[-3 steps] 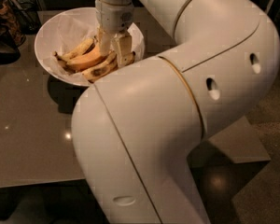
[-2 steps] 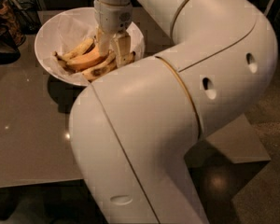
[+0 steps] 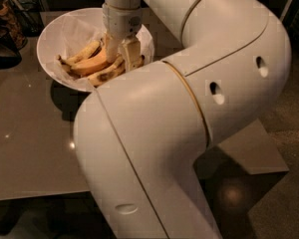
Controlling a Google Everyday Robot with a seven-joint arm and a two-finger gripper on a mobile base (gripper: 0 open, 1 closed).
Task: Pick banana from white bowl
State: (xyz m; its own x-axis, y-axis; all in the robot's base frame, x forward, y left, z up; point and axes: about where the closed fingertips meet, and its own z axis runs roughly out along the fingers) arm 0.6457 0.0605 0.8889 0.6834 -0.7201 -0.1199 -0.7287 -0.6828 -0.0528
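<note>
The white bowl [image 3: 52, 39] stands on the table at the upper left, lined with crinkled white paper. Several yellow bananas [image 3: 87, 63] with brown spots lie in it, ends pointing left. My gripper [image 3: 122, 54] hangs straight down from the white wrist and reaches into the right half of the bowl, down among the right ends of the bananas and touching them. My large white arm [image 3: 189, 108] fills the middle and right of the view and hides the bowl's front-right rim.
The bowl sits on a glossy grey-brown table [image 3: 30, 148], whose front edge runs along the lower left. Dark objects [image 3: 5, 24] stand at the far left edge, close to the bowl. Dark floor [image 3: 279, 183] shows at the lower right.
</note>
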